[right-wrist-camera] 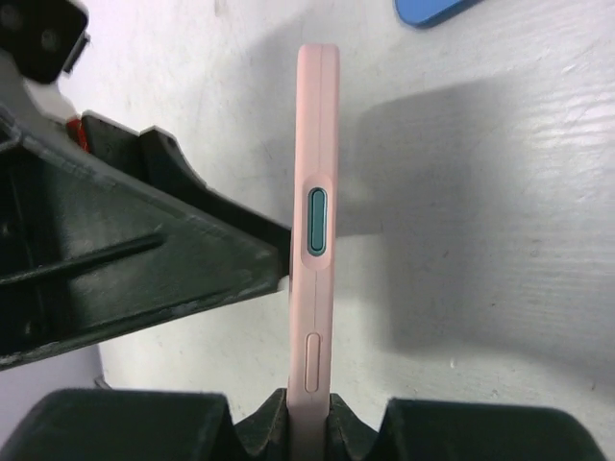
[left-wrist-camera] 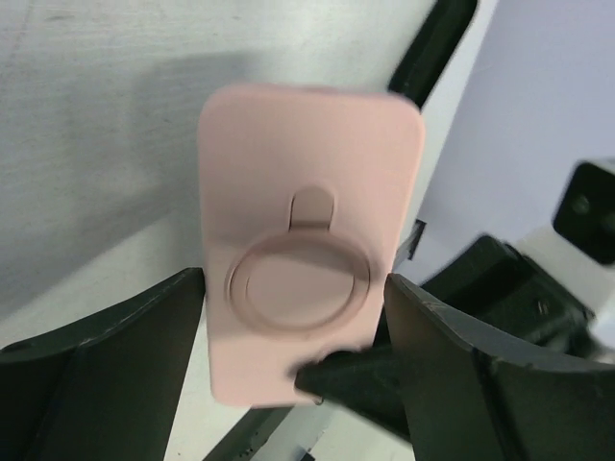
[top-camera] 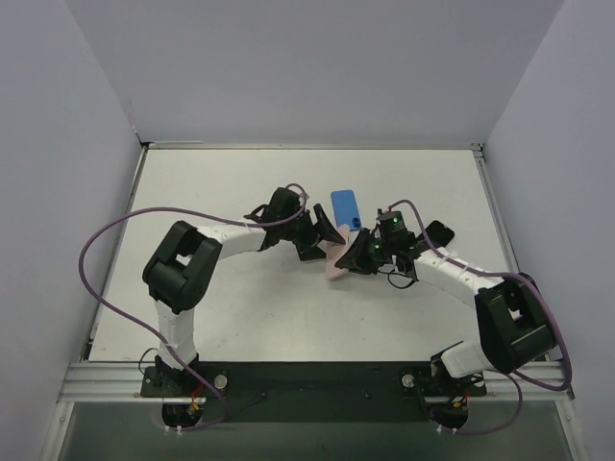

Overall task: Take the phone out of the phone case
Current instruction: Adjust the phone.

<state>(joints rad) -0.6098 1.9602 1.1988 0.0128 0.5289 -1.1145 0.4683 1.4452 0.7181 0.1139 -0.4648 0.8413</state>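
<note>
The pink phone case (top-camera: pixel 336 265) is held off the table between both grippers. In the left wrist view the case (left-wrist-camera: pixel 307 163) shows its back with a round ring, and my left gripper (left-wrist-camera: pixel 293 322) is shut across its two long edges. In the right wrist view the case (right-wrist-camera: pixel 315 125) is seen edge-on with a teal button in a side slot. My right gripper (right-wrist-camera: pixel 309 427) is shut on its near end. The phone's screen is hidden. The right gripper (top-camera: pixel 354 257) and left gripper (top-camera: pixel 325 235) meet at the case.
A flat blue phone-shaped object (top-camera: pixel 346 208) lies on the white table just behind the grippers, and it also shows in the right wrist view (right-wrist-camera: pixel 432 10). A small black object (top-camera: pixel 439 232) sits right of the right arm. White walls enclose the table.
</note>
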